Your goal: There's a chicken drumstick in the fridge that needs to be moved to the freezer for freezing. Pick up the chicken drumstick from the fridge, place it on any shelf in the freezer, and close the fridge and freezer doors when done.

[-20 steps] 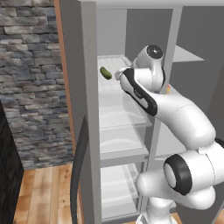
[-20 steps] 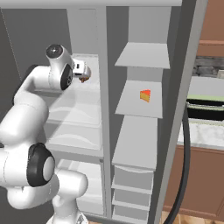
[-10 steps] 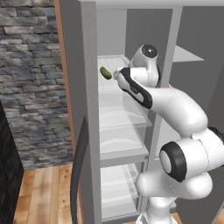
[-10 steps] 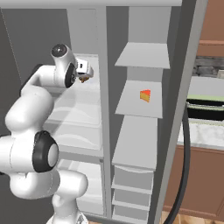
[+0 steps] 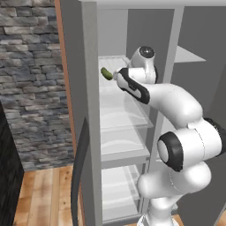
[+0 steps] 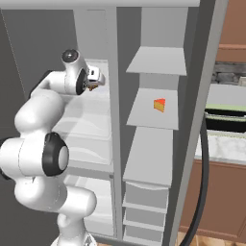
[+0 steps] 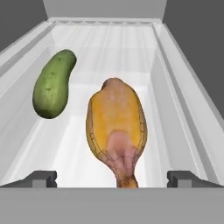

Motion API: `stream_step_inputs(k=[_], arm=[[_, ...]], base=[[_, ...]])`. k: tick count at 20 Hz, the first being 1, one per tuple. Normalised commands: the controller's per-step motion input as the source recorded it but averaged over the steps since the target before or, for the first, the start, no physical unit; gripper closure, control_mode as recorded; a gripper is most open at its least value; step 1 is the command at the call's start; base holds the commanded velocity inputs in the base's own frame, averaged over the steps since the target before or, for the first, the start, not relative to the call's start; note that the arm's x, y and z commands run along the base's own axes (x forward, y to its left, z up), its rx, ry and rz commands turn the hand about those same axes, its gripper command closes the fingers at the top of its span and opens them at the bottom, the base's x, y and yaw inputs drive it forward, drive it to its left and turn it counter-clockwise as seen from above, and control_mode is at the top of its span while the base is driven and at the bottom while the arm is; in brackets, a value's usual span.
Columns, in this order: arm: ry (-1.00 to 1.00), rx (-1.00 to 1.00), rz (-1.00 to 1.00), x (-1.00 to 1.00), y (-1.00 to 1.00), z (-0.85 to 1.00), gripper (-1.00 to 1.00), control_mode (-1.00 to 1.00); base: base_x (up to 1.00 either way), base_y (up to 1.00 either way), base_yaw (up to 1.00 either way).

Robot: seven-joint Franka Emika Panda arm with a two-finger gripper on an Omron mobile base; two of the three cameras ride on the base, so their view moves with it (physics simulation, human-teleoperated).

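**Q:** Status of the hand, and where is the target?

**A:** My gripper (image 7: pixel 111 178) is spread wide; the two tips sit far apart at the bottom of the hand view, with nothing between them yet. The chicken drumstick (image 7: pixel 116 130) lies on the white shelf (image 7: pixel 109 48) straight ahead of my palm, its narrow bone end pointing back at me and centred between the tips, its fat end away from me. A green cucumber (image 7: pixel 54 83) lies ahead and to my left, apart from the drumstick.

**Q:** Handling estimate?

**A:** Judgement only: light, soft on the meaty bulge, firm at the bone, skin likely slick. The bulge looks about as wide as I would want to span, and rounded, so it could squirt out. I would close lower down, where the meat tapers toward the bone: narrower, stiffer, less give. Risk: the piece pivoting about a thin grip point.

**Q:** What do the views add to each other?

**A:** Hand view gives the drumstick's orientation and my tip spacing. Left base view shows my wrist reaching in at an upper shelf, with the cucumber (image 5: pixel 106 73) just beyond it. Right base view shows the neighbouring compartment with a cheese wedge (image 6: pixel 160 104) on a shelf, and both doors open.
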Motion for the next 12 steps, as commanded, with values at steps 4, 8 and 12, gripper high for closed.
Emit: stream_step_inputs(k=[4, 8, 12], arm=[[0.06, 0.0, 0.0, 0.32, 0.0, -0.24, -1.0, -1.0], [0.05, 0.0, 0.0, 0.35, 0.0, -0.18, -1.0, -1.0], [0.01, 0.0, 0.0, 0.36, 0.0, -0.1, -1.0, -1.0]], base=[[0.0, 0.0, 0.0], [0.0, 0.0, 0.0], [0.0, 0.0, 0.0]])
